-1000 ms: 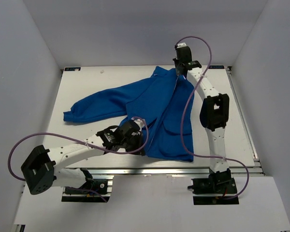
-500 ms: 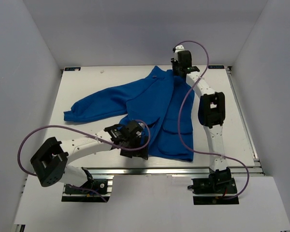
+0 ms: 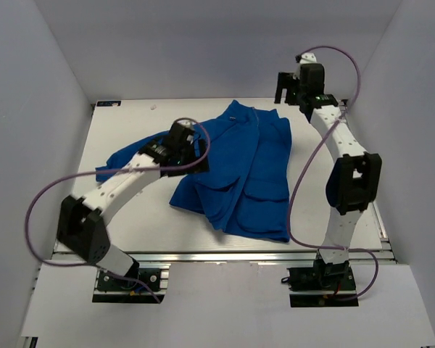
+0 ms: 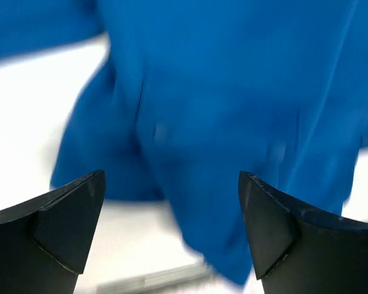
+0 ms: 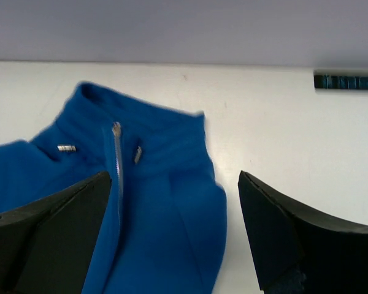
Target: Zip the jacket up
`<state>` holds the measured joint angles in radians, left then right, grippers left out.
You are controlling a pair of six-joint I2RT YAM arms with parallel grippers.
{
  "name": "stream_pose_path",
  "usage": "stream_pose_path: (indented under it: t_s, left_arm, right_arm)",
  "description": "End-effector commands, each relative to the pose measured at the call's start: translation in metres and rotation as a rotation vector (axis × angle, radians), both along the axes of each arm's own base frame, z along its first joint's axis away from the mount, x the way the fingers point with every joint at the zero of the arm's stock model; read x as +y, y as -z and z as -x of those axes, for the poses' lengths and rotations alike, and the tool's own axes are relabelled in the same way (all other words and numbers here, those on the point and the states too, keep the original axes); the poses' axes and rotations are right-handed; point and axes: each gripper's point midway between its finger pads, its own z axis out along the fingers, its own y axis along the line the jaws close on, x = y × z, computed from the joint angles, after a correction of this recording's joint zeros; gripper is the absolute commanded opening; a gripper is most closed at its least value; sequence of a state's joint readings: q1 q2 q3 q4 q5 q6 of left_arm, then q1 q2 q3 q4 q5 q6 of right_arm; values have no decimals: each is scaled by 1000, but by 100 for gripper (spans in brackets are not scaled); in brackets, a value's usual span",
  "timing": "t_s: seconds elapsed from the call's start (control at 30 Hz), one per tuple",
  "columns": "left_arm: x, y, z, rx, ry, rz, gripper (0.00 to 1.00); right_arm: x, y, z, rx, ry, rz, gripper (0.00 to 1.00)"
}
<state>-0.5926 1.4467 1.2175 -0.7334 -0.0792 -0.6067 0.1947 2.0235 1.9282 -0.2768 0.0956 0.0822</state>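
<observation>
The blue jacket [image 3: 246, 170] lies flat on the white table [image 3: 130, 210], collar toward the back, one sleeve [image 3: 130, 163] stretched out to the left. In the right wrist view its silver zipper [image 5: 117, 165] runs closed up into the stand-up collar [image 5: 132, 119]. My left gripper [image 3: 191, 148] hovers over the jacket's left shoulder, open and empty; blurred blue jacket fabric [image 4: 221, 122] shows below the left gripper [image 4: 172, 184]. My right gripper [image 3: 284, 90] hangs open above the table's back edge, right of the collar. The right gripper [image 5: 175, 184] holds nothing.
Grey walls close in the table on three sides. A metal rail [image 3: 225, 255] runs along the near edge. A dark strip [image 5: 346, 81] sits at the foot of the back wall. The right arm's purple cable [image 3: 304, 174] loops beside the jacket's right side.
Both grippers have opened and let go of the jacket. The left arm swung from the hem near the front edge to over the shoulder. The right gripper rose back and right, off the collar.
</observation>
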Motion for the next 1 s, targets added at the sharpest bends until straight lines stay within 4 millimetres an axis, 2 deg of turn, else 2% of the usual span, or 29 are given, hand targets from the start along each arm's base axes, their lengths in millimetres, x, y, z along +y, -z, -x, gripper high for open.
stream_pose_path:
  t_s: [0.0,0.07,0.1,0.17,0.2,0.23,0.3,0.33,0.37,0.43,0.6,0.67,0.7,0.73,0.77,0.8,0.83,0.9,0.93,0.97]
  left_arm:
    - [-11,8,-57,-50,28,-34,98]
    - [-12,16,-79,-40,33,-73,98]
    - [-12,20,-105,-49,1,-104,98]
    - [-13,23,-126,-64,-3,-138,98]
    - [-19,23,-143,-83,-2,-148,98]
    - [-19,25,-148,-82,2,-165,98]
    - [-17,21,-165,-116,0,-213,98]
    - [-13,36,-165,-84,-1,-254,98]
    - [-10,35,-171,-90,0,-277,98]
    - [-3,55,-167,-40,-1,-330,98]
    - [2,77,-163,-11,0,-358,98]
    - [2,84,-164,2,3,-363,96]
    - [2,95,-163,25,9,-373,93]
    - [3,101,-161,45,10,-380,90]
    - [2,105,-161,53,12,-381,87]
    - [3,114,-160,73,14,-389,79]
    - [4,116,-158,81,13,-392,61]
    - [8,118,-160,83,2,-395,44]
    - [9,118,-162,78,-2,-392,27]
    - [15,117,-164,78,-15,-394,17]
  right_arm:
    - [-17,82,42,239,71,-51,89]
    - [-21,97,58,291,101,-61,89]
    - [-21,117,71,343,103,-59,89]
    - [-21,129,84,379,118,-87,88]
    - [-19,134,87,379,112,-97,88]
    - [-16,145,95,403,102,-110,88]
    - [-16,155,97,419,107,-112,88]
    - [-18,163,96,435,118,-105,88]
    - [-19,166,97,448,123,-100,88]
    - [-19,178,95,463,126,-100,88]
    - [-7,185,90,467,90,-148,80]
    - [-6,189,88,472,97,-156,74]
    - [-5,190,87,472,98,-158,68]
    - [-6,193,88,480,102,-160,59]
    - [-6,193,87,475,101,-161,55]
    - [-5,194,87,477,100,-160,50]
    - [-6,196,87,478,101,-157,38]
    - [-8,195,86,474,108,-146,24]
    - [-10,194,86,471,110,-133,11]
    - [-12,195,87,475,117,-125,6]
